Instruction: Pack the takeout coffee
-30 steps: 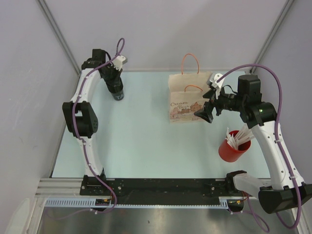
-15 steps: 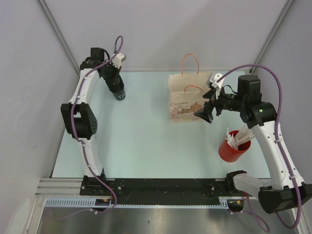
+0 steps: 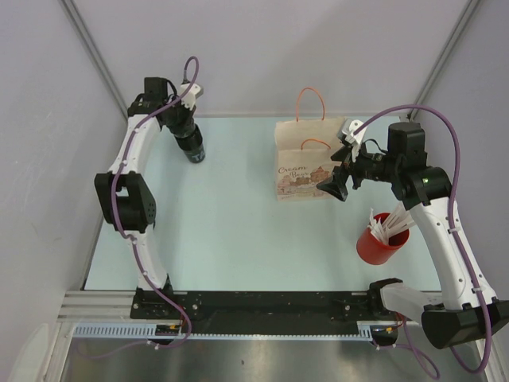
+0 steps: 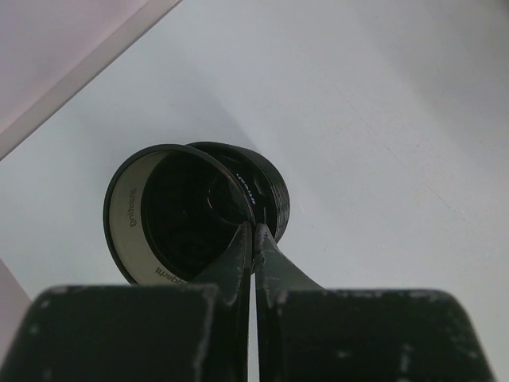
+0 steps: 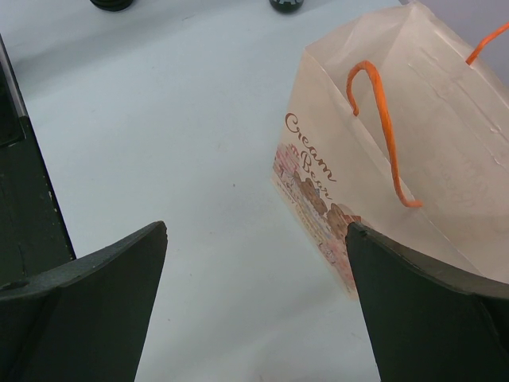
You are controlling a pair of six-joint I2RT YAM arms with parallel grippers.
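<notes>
Two arms work over a pale surface. On the left arm, the left fingers are pressed almost together, pinching the wall of the dark coffee cup at its rim. The cup is far left, near the back edge, with its open mouth facing the wrist camera. Resting or lifted: cannot tell. On the right arm, the right fingers are spread wide and hold nothing, just beside the upright paper bag. A red cup of white sticks stands nearby.
</notes>
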